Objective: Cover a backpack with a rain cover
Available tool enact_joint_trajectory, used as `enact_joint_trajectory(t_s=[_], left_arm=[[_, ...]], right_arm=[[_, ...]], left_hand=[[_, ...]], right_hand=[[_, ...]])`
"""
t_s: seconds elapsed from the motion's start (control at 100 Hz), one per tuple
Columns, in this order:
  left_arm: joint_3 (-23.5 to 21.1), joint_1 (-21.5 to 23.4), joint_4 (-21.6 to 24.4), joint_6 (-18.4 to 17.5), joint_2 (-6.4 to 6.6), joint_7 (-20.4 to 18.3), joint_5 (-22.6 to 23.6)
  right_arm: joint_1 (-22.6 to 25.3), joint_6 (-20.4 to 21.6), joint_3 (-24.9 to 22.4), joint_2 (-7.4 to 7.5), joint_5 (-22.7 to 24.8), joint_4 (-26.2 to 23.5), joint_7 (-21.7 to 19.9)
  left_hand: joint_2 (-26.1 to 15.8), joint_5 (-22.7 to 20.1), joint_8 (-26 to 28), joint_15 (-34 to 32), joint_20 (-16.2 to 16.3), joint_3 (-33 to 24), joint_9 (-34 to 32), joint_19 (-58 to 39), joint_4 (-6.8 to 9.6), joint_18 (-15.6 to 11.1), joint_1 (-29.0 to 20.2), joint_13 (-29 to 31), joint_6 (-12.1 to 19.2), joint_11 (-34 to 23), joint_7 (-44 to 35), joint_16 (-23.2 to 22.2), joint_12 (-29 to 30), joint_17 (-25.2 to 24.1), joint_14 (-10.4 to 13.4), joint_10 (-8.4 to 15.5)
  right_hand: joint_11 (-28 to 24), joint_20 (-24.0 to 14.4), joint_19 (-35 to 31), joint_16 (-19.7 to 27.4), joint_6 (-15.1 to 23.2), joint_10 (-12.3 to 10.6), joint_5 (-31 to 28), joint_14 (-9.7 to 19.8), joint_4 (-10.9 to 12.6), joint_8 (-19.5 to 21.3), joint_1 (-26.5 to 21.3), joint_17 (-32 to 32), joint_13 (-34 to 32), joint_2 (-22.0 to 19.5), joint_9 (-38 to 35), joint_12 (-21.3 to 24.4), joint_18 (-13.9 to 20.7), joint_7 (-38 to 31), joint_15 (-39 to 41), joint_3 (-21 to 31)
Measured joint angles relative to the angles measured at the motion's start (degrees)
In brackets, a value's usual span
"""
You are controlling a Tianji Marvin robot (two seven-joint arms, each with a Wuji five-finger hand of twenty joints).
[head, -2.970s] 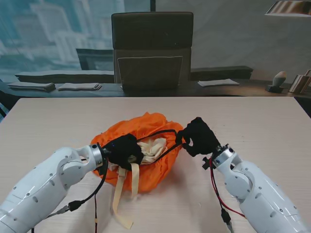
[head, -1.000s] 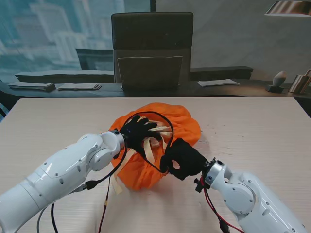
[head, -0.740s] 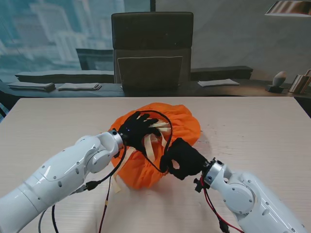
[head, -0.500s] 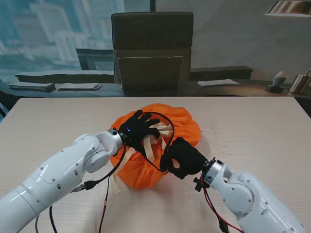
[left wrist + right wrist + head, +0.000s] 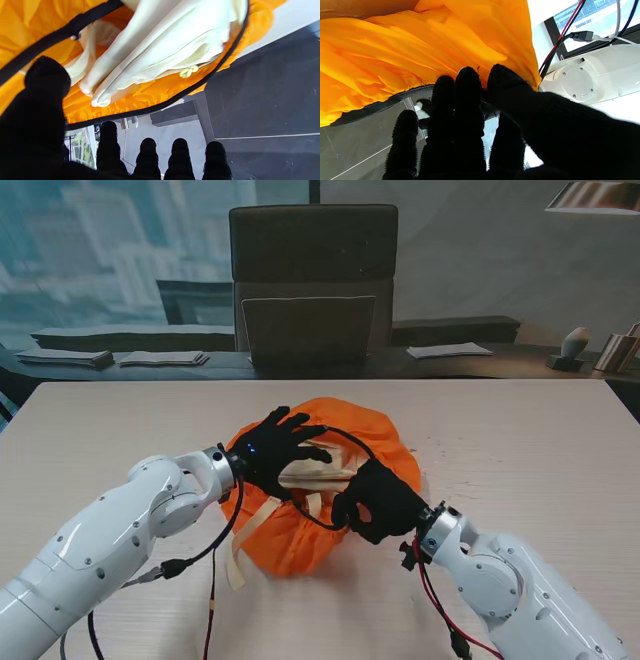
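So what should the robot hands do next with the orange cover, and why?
Probably pull the black rim farther over the cream backpack. The right hand pinches the rain cover edge, the left hand is spread, and backpack fabric shows uncovered.

A dark upholstered office chair [image 5: 313, 280] stands behind a pale wood-grain table [image 5: 520, 430], with a dark papered desk [image 5: 450, 350] and city-view window [image 5: 100, 250] beyond.

Your right hand [image 5: 480, 120], black-gloved, pinches the orange rain cover [image 5: 407, 50] at its black elastic hem [image 5: 380, 105]; fingertips [image 5: 467, 75] press the fabric. White arm housing [image 5: 582, 77] and cables [image 5: 560, 37] sit beside it.
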State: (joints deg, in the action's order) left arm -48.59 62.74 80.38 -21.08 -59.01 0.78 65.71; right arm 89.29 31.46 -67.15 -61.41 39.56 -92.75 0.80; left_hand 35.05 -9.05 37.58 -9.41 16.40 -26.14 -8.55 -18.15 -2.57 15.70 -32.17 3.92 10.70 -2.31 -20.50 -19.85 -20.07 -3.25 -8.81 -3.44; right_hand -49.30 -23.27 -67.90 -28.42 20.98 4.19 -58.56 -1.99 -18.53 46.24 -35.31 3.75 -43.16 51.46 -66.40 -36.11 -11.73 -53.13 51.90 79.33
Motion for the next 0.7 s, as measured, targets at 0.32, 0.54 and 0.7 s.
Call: enact_joint_trajectory(t_s=[0.32,0.54,0.7], left_arm=[[-12.54,9.60,7.06,-7.10,1.24,-3.60,5.86],[-11.63,11.77,4.48,-4.67,2.18,-2.84,5.89],[-11.20,12.96,3.25,-5.59,2.72,-7.36,6.40]], right_arm=[[-0.43,-0.37,0.27,-0.10,0.43,0.57,0.75],[-0.56,-0.56,0.51,-0.12,0.73,0.65,0.94],[-0.58,-0.82,0.58,-0.15,0.92,0.70,1.08]], left_hand=[[-2.41,-10.83,-1.19,-8.14,-0.70,-17.62,-2.64,-9.79,-0.01,-1.75,-10.91,2.96,8.22,-10.12,-18.14,-2.07,-1.23,0.14,1.53,3.69],[-2.33,-13.83,-0.34,-9.34,-2.25,-18.35,-3.09,-7.96,-0.01,-1.75,-11.87,2.88,9.14,-11.58,-22.84,-2.07,0.15,0.14,2.31,4.48],[-0.51,-9.51,-9.20,-5.86,-3.02,-18.35,-0.96,-5.65,-0.01,-1.75,-10.44,2.72,8.88,-4.83,-13.03,-0.59,2.39,0.22,2.32,4.64]], right_hand=[[-0.59,0.00,-0.03,-0.01,0.02,0.01,-0.01,0.00,0.00,0.00,0.00,0.04,0.00,0.01,0.00,-0.24,0.00,-0.06,0.48,0.00],[-0.59,0.00,-0.04,-0.01,0.06,0.02,-0.01,0.00,0.00,0.00,0.00,0.04,0.00,0.01,0.00,-0.24,0.00,-0.08,0.53,0.00],[-0.59,0.00,-0.05,-0.01,0.06,0.02,-0.01,0.00,0.00,0.00,0.00,0.05,0.00,0.01,0.00,-0.24,0.00,-0.08,0.54,0.00]])
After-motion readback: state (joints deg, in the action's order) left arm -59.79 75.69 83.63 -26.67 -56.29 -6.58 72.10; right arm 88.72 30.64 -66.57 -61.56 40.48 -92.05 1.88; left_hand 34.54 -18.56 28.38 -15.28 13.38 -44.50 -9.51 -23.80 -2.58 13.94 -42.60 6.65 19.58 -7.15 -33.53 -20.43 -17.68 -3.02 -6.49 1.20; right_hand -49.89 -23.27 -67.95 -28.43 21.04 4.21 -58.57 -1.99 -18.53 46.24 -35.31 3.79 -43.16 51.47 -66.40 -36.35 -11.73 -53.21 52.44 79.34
